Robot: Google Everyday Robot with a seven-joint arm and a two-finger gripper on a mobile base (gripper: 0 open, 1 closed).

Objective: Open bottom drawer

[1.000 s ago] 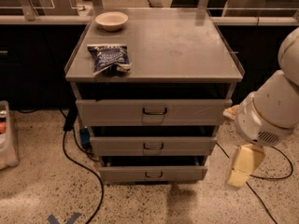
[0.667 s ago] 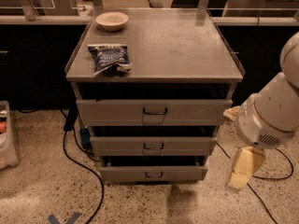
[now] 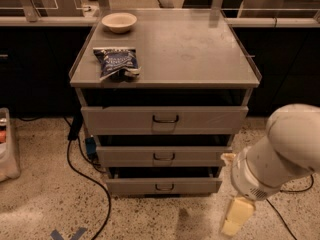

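Note:
The bottom drawer (image 3: 163, 186) is the narrowest of three grey drawers in a grey cabinet, with a small dark loop handle (image 3: 164, 187) at its centre. Its front stands close to the cabinet face. Above it are the mid-width drawer (image 3: 163, 155) and the widest top drawer (image 3: 164, 119). My gripper (image 3: 235, 216) hangs at the lower right, pale yellow, below the white arm (image 3: 280, 156). It is to the right of the bottom drawer and apart from it, near the floor.
A white bowl (image 3: 119, 22) and a blue snack bag (image 3: 116, 62) lie on the cabinet top (image 3: 190, 49). A black cable (image 3: 82, 176) runs over the speckled floor at the left. A white bin (image 3: 7, 149) stands at the far left. Dark counters stand behind.
The arm and gripper have shifted slightly down and to the left in the view. The drawers have not moved.

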